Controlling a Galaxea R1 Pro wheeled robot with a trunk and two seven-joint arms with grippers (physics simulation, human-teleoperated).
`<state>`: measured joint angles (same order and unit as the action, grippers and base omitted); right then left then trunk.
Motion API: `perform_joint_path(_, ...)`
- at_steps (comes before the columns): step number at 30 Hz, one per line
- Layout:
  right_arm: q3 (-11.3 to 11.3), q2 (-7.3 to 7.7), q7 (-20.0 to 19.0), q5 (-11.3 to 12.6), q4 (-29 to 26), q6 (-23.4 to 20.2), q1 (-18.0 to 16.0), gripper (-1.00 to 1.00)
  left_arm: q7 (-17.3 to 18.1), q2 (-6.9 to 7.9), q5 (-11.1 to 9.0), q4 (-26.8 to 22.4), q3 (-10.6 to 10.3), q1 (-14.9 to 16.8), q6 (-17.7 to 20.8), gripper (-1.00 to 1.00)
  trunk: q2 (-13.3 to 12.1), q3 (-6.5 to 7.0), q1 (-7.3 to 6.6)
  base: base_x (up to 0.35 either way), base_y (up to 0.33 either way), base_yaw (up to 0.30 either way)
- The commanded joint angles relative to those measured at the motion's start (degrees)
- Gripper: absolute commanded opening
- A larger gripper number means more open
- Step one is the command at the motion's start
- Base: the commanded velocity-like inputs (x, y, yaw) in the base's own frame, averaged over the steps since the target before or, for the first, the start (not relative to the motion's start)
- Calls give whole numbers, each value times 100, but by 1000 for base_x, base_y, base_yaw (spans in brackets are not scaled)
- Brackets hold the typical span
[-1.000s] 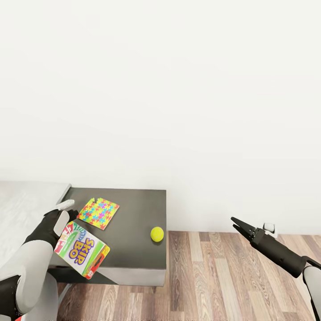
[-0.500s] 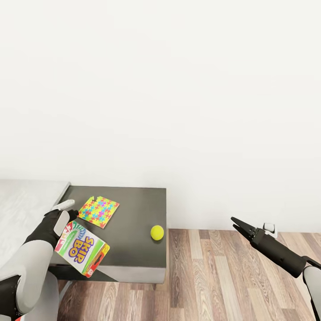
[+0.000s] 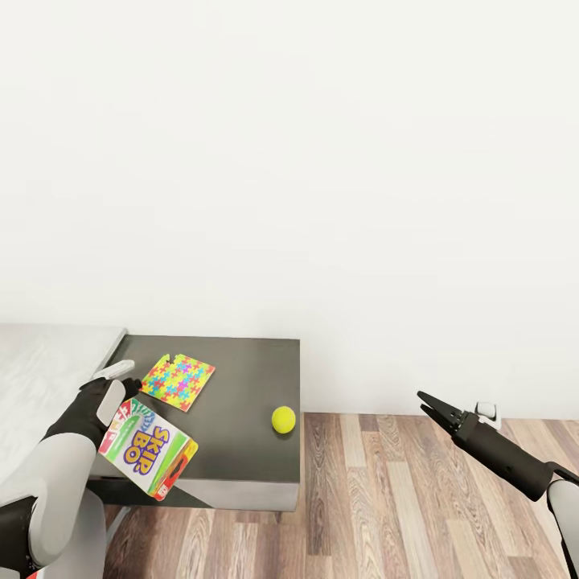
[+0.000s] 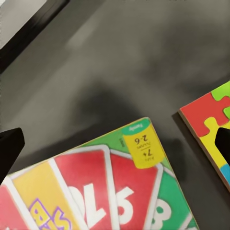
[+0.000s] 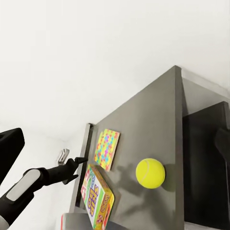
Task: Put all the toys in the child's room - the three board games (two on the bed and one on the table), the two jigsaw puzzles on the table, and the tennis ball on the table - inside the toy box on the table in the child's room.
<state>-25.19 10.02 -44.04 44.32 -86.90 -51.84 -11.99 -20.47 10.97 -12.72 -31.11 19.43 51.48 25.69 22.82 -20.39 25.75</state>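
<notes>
The green-white-red SKIP-BO board game [image 3: 149,449] lies tilted at the front of the table's dark grey cabinet section [image 3: 241,378], one corner past the front edge. My left gripper [image 3: 125,378] hovers open over the box's far end; its fingers [image 4: 9,153] stand wide apart either side of the box [image 4: 96,187]. One jigsaw puzzle [image 3: 178,383] lies flat just behind it, also seen as the jigsaw puzzle [image 5: 107,148]. The tennis ball [image 3: 283,419] rests near the cabinet's right edge. My right gripper [image 3: 424,400] is open, in the air over the floor. The toy box is out of view.
The table's pale grey top [image 3: 48,362] joins the cabinet on the left. A white wall stands behind. Brown wood-plank floor [image 3: 402,498] spreads right of the cabinet.
The whole picture shifted slightly as the camera moved. Both arms, the box, the puzzle and the ball keep their places.
</notes>
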Motion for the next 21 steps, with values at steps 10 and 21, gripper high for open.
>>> perform_joint_path(10, -20, 0, -17, -9, -3, -28, -5, 100, -36, -2, -56, -9, -1, 3, 15, 100, 10, -26, 3, 0, 0, 0)
perform_joint_path(21, -21, 0, -17, -11, -3, -28, -5, 100, -30, 2, -56, -9, -7, 3, 15, 100, 10, -82, 3, 0, 0, 0)
